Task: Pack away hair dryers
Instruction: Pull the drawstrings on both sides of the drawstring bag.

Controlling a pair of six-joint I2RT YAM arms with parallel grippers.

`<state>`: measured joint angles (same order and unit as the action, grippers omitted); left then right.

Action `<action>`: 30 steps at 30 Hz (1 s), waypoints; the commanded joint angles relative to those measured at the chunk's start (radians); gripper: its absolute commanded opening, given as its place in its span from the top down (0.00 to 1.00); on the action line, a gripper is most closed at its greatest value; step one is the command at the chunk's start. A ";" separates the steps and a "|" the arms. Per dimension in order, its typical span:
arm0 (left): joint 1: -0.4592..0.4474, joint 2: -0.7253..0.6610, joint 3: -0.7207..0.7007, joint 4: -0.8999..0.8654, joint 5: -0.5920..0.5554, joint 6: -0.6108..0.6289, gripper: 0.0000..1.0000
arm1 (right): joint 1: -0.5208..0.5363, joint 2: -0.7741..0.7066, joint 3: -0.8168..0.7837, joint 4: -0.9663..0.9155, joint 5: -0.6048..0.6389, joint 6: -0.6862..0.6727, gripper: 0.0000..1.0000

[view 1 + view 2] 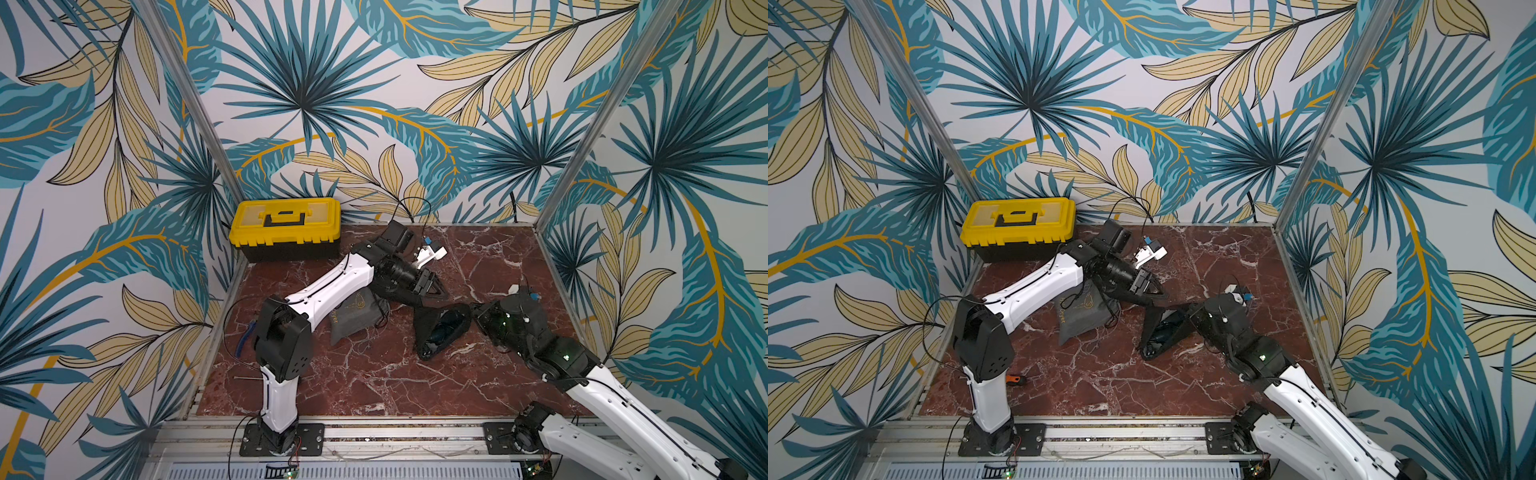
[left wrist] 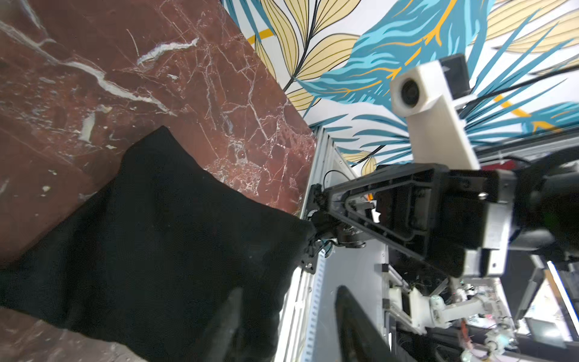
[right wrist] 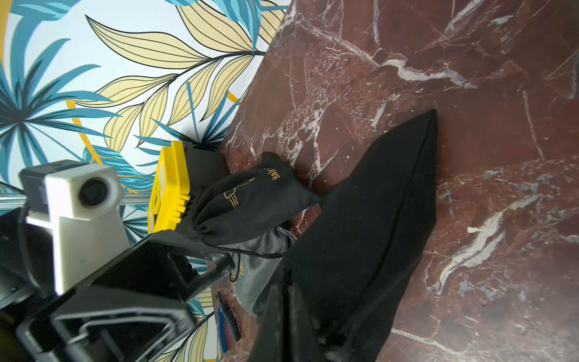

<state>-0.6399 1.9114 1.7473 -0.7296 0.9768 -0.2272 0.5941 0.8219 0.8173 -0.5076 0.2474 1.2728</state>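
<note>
A black cloth pouch (image 1: 428, 332) is held up above mid-table with its mouth open toward the front. A dark teal hair dryer (image 1: 443, 331) shows inside it, and again in a top view (image 1: 1165, 330). My right gripper (image 3: 288, 316) is shut on the pouch's edge (image 3: 376, 219), pinching the cloth from the right (image 1: 474, 311). My left gripper (image 2: 291, 329) is open beside the pouch (image 2: 156, 235), with one finger (image 2: 225, 326) against the cloth and the other finger (image 2: 354, 329) clear of it. In a top view the left gripper (image 1: 438, 291) hovers just behind the pouch.
A grey pouch (image 1: 357, 318) and a closed black printed pouch (image 3: 250, 203) lie under the left arm. A yellow toolbox (image 1: 286, 226) stands at the back left. Blue-handled pliers (image 1: 243, 336) and an orange-handled screwdriver (image 1: 1017, 379) lie near the left arm's base.
</note>
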 commanded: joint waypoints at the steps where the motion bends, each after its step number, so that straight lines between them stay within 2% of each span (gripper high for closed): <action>1: 0.042 -0.048 0.034 0.008 0.052 0.000 0.33 | -0.012 0.032 0.025 0.001 0.021 -0.042 1.00; 3: 0.083 -0.068 0.034 0.002 0.063 0.002 0.32 | -0.021 0.054 0.037 0.020 0.011 -0.046 1.00; 5: 0.130 -0.099 0.038 -0.085 0.063 0.088 0.32 | -0.029 0.086 0.062 0.034 -0.001 -0.056 1.00; 8: 0.150 -0.126 0.051 -0.372 0.008 0.431 0.35 | -0.045 0.141 0.110 0.038 -0.025 -0.080 1.00; 10: 0.149 -0.174 -0.034 -0.447 -0.051 0.598 0.36 | -0.056 0.177 0.139 0.045 -0.044 -0.091 1.00; 14: 0.120 -0.297 -0.284 -0.454 -0.186 0.795 0.39 | -0.068 0.235 0.169 0.069 -0.077 -0.093 1.00; 16: 0.070 -0.325 -0.369 -0.453 -0.239 0.853 0.33 | -0.072 0.255 0.172 0.082 -0.087 -0.090 1.00; 19: -0.016 -0.300 -0.402 -0.438 -0.373 0.844 0.30 | -0.073 0.270 0.172 0.095 -0.089 -0.085 1.00; 23: -0.063 -0.261 -0.419 -0.380 -0.392 0.802 0.22 | -0.076 0.278 0.174 0.097 -0.089 -0.090 1.00; 27: -0.104 -0.250 -0.457 -0.264 -0.497 0.765 0.16 | -0.085 0.280 0.177 0.092 -0.092 -0.096 1.00; 30: -0.113 -0.242 -0.468 -0.199 -0.525 0.731 0.12 | -0.093 0.280 0.176 0.096 -0.096 -0.097 1.00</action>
<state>-0.7456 1.6630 1.3071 -1.0321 0.5175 0.5308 0.5091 1.1000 0.9783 -0.4385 0.1558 1.1950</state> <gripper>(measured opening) 0.874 0.054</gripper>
